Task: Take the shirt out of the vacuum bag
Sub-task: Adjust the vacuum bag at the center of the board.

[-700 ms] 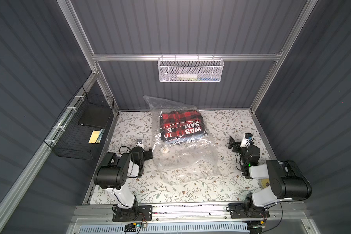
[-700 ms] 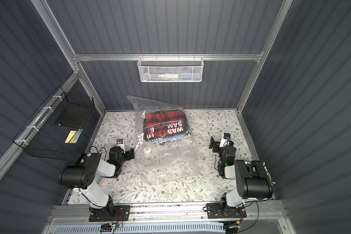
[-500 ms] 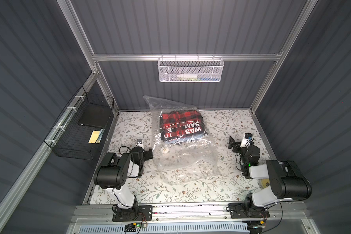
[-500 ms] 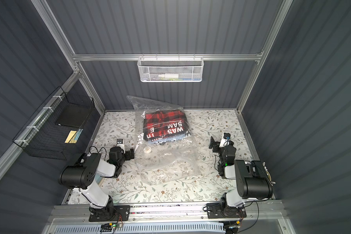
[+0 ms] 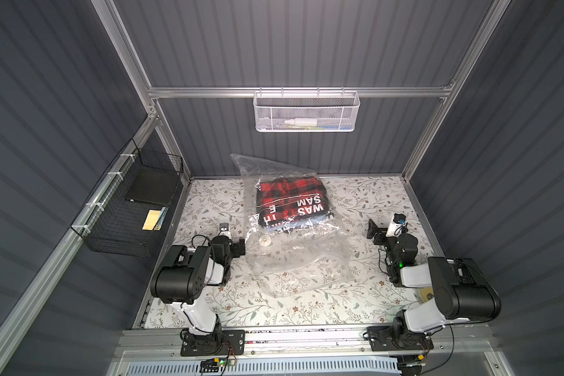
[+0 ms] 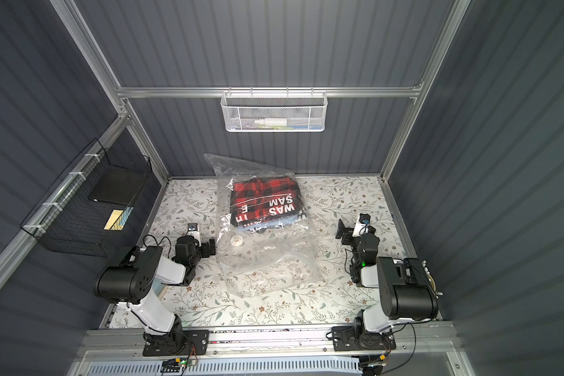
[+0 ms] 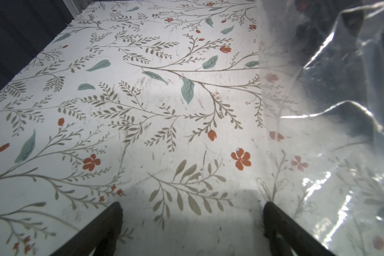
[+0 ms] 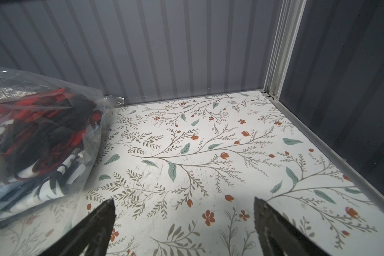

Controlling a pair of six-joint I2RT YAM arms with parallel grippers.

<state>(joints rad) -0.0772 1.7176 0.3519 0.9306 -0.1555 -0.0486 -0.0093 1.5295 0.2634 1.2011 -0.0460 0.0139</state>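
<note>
1. The shirt [image 5: 290,201], red-black check, lies folded in the far half of the vacuum bag [image 5: 302,263], in the middle of the table [image 5: 365,201], in both top views. Nothing has moved since the earlier pictures, so the task is not begun.
2. Left wrist view: the left gripper [image 7: 191,208] is spread wide and empty, one finger just beside the bag's edge.
3. Right wrist view: the right gripper [image 8: 184,206] is spread wide too, empty, apart from the bag.

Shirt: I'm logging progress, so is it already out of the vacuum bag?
No, the shirt, red and black plaid, lies inside the see-through vacuum bag, toward its far end.
</note>
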